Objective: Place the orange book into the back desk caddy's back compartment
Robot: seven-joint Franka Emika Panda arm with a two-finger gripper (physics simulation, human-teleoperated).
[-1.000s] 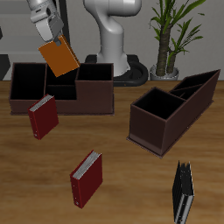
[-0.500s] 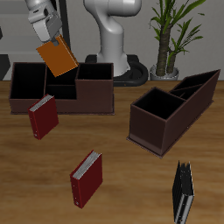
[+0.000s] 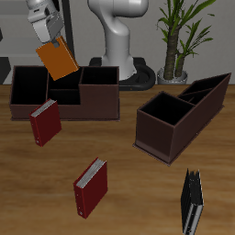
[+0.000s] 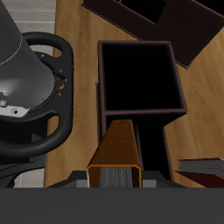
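Nearest the front edge of the desk (image 3: 128,197), at about 5 o'clock in the exterior view, a black book (image 3: 191,203) standing upright. Toward 6 o'clock, a dark red book (image 3: 90,187) standing upright, pale page edge showing. Farther back, at 3 o'clock, the dark brown caddy with slanted top edges (image 3: 182,114), set diagonally. At 9 o'clock, a second dark red book (image 3: 44,122) standing upright in front of the back desk caddy (image 3: 64,92), a long dark brown box with straight walls and a taller end cell. Above that caddy, at roughly 11 o'clock, the orange book (image 3: 58,59) held in the air, tilted, clear of the caddy walls, directly over the divided middle section. Gripper (image 3: 48,39) clamped on the book's upper end, fingers closed against both covers. In the wrist view, orange book (image 4: 118,157) seen spine-on between the gripper fingers, with an open dark cell of the caddy (image 4: 140,83) right below and beyond it; cannot tell for certain from either view whether that cell is the back compartment. Behind everything, the robot's white base and a potted plant (image 3: 179,37) at 1 o'clock.
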